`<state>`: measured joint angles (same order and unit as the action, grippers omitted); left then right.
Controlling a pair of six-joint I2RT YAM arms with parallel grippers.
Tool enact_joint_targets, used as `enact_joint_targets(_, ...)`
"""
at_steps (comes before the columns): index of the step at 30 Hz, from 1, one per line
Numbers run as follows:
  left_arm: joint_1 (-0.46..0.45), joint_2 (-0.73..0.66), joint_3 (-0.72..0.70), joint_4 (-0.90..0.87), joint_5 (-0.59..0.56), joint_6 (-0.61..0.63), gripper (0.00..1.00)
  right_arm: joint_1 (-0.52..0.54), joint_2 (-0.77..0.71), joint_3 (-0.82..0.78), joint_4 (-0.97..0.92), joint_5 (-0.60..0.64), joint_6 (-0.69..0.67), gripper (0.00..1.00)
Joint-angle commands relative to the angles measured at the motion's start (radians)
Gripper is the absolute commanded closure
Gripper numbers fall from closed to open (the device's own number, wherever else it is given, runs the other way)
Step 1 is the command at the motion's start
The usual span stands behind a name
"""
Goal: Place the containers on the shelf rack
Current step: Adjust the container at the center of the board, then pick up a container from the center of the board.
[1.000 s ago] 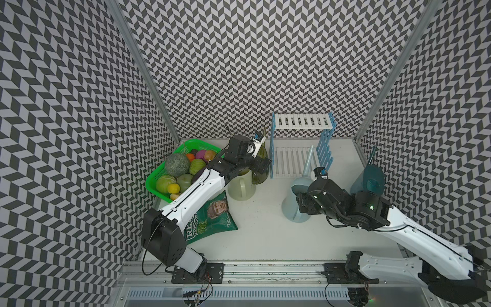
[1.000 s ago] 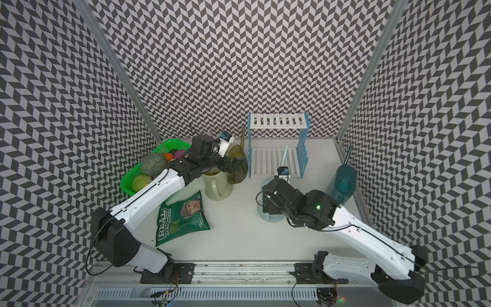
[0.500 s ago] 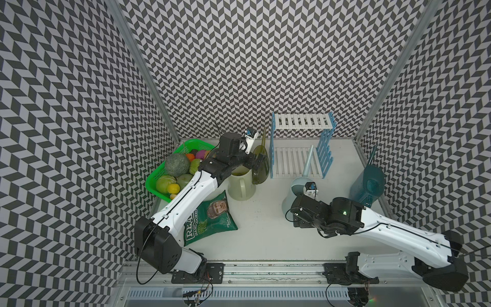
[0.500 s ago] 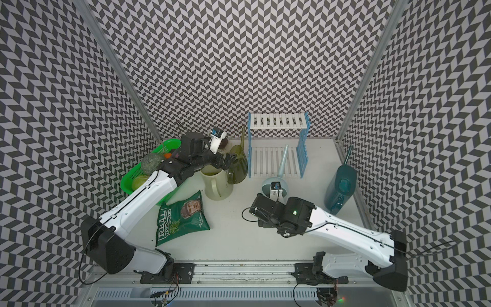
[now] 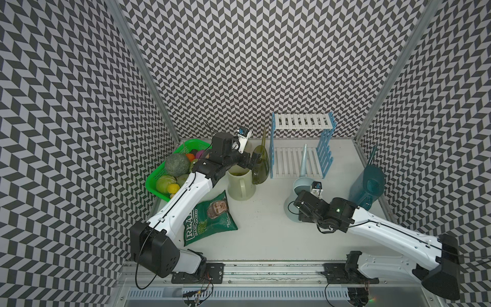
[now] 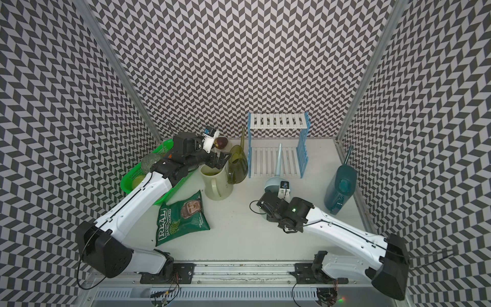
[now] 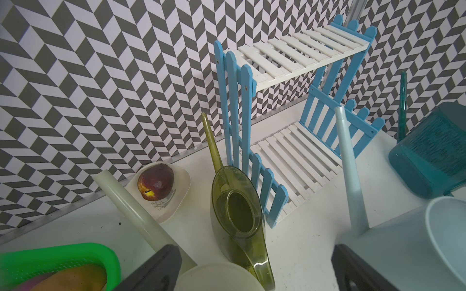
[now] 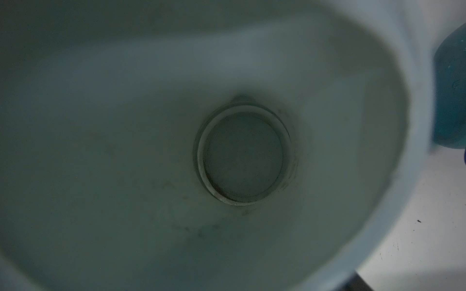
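Chevron-walled table [image 6: 239,234], left tool [image 6: 219,162] apart (over cream can [image 6: 216,186]), right tool [image 5: 301,206] mostly hidden, state unclear (at pale blue can).

Black-and-white chevron walls [image 5: 239,53], white-slatted blue-sided shelf rack [image 5: 303,123], cream can [image 5: 239,186], pale blue can [image 5: 300,183], olive can [image 5: 261,162], teal can [image 5: 368,186], green basket [image 5: 195,144]

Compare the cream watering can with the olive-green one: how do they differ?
The cream watering can is opaque, the olive-green watering can translucent. The cream one is a round, wide-mouthed jug; the olive-green one is narrow with a small oval opening. The olive-green one stands nearer the shelf rack than the cream one. Both stand upright, off the rack.
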<state>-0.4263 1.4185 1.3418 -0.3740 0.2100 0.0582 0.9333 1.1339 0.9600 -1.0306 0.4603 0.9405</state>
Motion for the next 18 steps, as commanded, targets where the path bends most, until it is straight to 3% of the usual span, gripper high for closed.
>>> enact_joint_targets(1,0.008,-0.023,-0.008,0.024,0.032,-0.003,0.0,-0.062,-0.067,-0.022,0.072,0.014,-0.068,0.31)
enact_joint_targets(10,0.018,-0.02,-0.015,0.02,0.052,0.002,0.0,-0.106,-0.13,-0.117,0.222,-0.07,-0.255,0.35)
enact_joint_targets(18,0.022,-0.006,-0.017,0.018,0.097,0.006,0.0,-0.097,-0.283,-0.271,0.428,-0.092,-0.31,0.49)
